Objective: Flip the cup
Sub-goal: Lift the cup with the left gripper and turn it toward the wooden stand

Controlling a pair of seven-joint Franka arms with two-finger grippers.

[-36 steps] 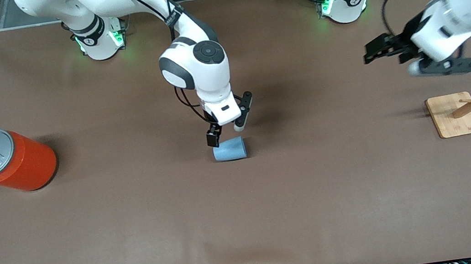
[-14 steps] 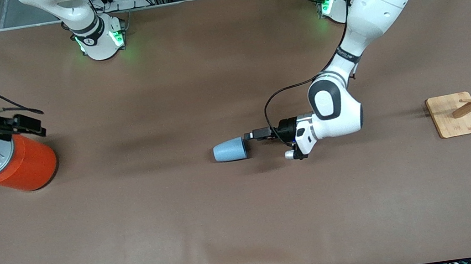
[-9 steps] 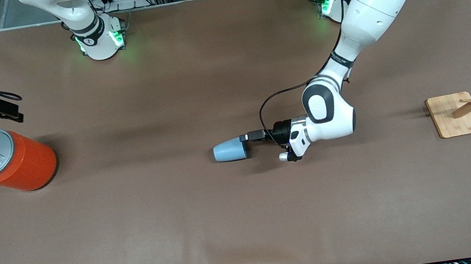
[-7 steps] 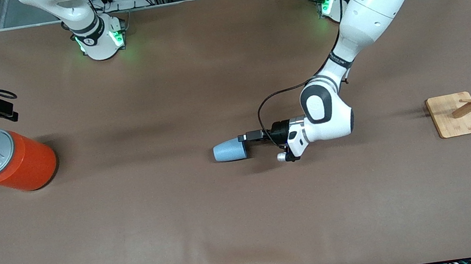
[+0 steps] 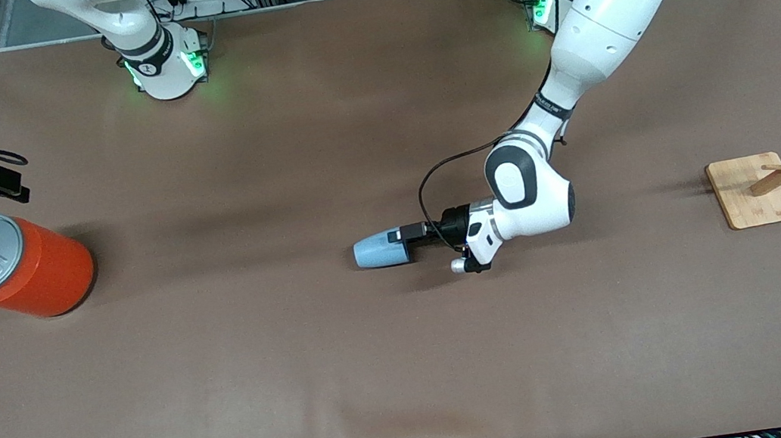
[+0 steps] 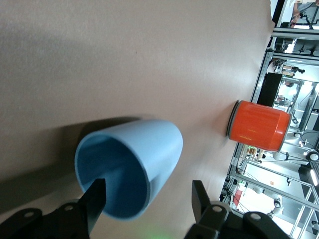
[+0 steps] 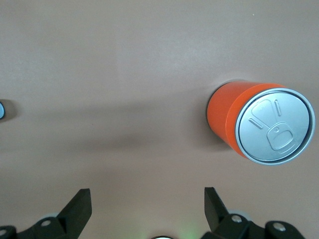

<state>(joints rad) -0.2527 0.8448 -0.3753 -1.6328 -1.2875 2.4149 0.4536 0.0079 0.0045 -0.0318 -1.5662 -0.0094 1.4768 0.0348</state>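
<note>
The light-blue cup (image 5: 376, 251) lies on its side in the middle of the table, with its darker mouth turned toward the left arm's end. My left gripper (image 5: 398, 235) is low at that mouth and open. In the left wrist view the cup (image 6: 149, 144) fills the middle. One of the fingers (image 6: 94, 199) stands inside the mouth. The other stands outside the wall, so the rim lies between them with gaps on both sides. My right gripper (image 5: 11, 187) hangs open and empty over the table beside the orange can.
The orange can (image 5: 23, 267) with a grey lid stands at the right arm's end and shows in the right wrist view as the can (image 7: 259, 124). A wooden peg rack on a square base (image 5: 758, 194) stands at the left arm's end.
My left gripper has come down and across to the cup until one finger entered its mouth, and its jaws have narrowed. The right arm rose and moved over toward the can, then held still.
</note>
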